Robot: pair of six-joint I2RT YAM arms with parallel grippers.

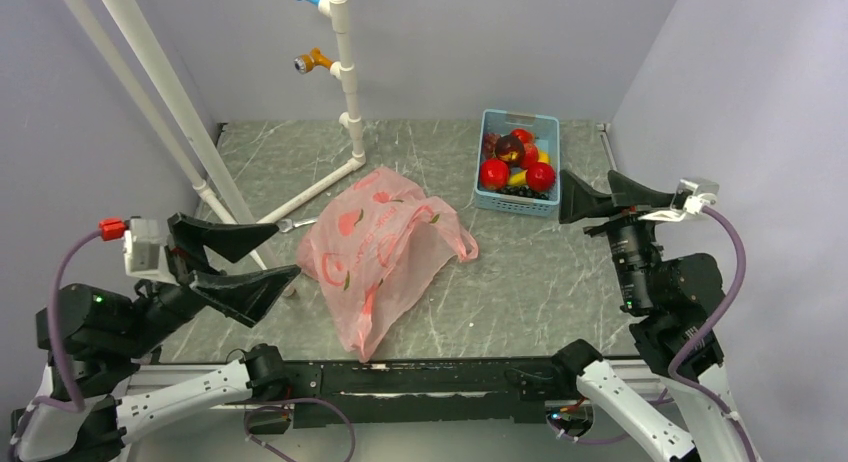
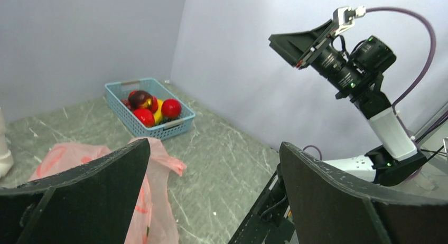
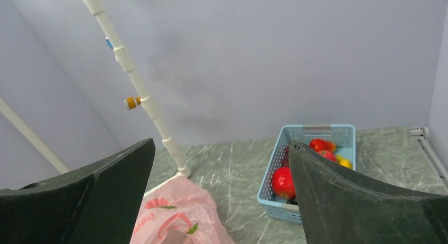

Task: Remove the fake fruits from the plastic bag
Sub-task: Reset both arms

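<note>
The pink plastic bag [image 1: 380, 247] lies limp and crumpled at the table's middle; no fruit bulge shows in it. The fake fruits [image 1: 512, 160], several red round ones and a darker piece, sit in a blue basket [image 1: 487, 197] at the back right. My left gripper [image 1: 288, 250] is open and empty, just left of the bag and apart from it. My right gripper [image 1: 588, 177] is open and empty, raised just right of the basket. The left wrist view shows the bag [image 2: 158, 159] and the fruits [image 2: 145, 116]. The right wrist view shows the bag [image 3: 179, 212] and a red fruit [image 3: 282, 181].
A white pipe stand [image 1: 345, 82] with blue and orange pegs rises behind the bag; slanted white pipes [image 1: 160, 112] run along the left. A yellow banana [image 1: 518, 178] lies in the basket. Walls close the back and both sides.
</note>
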